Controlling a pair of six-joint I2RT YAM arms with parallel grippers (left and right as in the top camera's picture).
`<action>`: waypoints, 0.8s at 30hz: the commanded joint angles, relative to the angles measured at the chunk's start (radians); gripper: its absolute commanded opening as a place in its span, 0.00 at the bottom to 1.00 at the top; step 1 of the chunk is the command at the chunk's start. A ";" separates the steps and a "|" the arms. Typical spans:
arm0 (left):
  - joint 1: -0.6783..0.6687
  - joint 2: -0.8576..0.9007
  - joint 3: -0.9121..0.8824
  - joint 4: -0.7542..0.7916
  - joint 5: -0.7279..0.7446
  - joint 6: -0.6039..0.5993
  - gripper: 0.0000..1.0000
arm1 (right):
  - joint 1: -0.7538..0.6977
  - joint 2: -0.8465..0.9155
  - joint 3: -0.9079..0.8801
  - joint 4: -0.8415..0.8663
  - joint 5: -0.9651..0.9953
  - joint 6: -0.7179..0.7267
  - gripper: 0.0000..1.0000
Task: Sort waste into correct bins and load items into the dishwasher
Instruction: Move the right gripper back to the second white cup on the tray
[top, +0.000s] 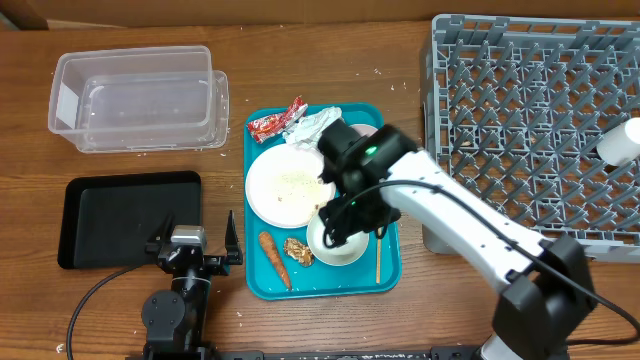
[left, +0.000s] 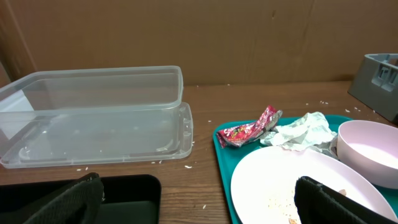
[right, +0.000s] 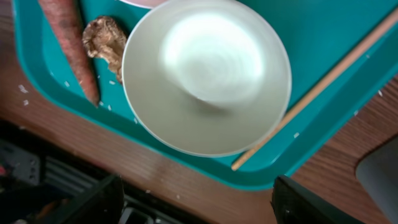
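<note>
With my right fingers (right: 93, 200) spread wide above the bowl (right: 206, 74) and my left gripper (left: 199, 202) idle and open, I judge dish-loading is in hand: next, lower, pinch its rim, carry it to the rack (top: 530, 130).

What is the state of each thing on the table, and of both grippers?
clear tub, empty
black tray, empty
dish rack, empty but for a white cup
plate, on the teal tray, rice grains on it
bowl, upright, empty
carrot, whole, lying on the tray
red wrapper, crumpled
tissue, crumpled
left gripper, open, empty
right gripper, open, above the bowl
</note>
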 joint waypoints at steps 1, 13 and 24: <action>0.004 -0.011 -0.005 0.000 -0.006 0.012 1.00 | 0.051 -0.004 -0.011 0.036 0.011 0.022 0.78; 0.004 -0.011 -0.005 0.000 -0.006 0.012 1.00 | 0.190 0.050 -0.011 0.076 0.136 -0.064 0.73; 0.004 -0.011 -0.005 0.000 -0.006 0.012 1.00 | 0.191 0.059 -0.050 0.121 0.129 -0.092 0.67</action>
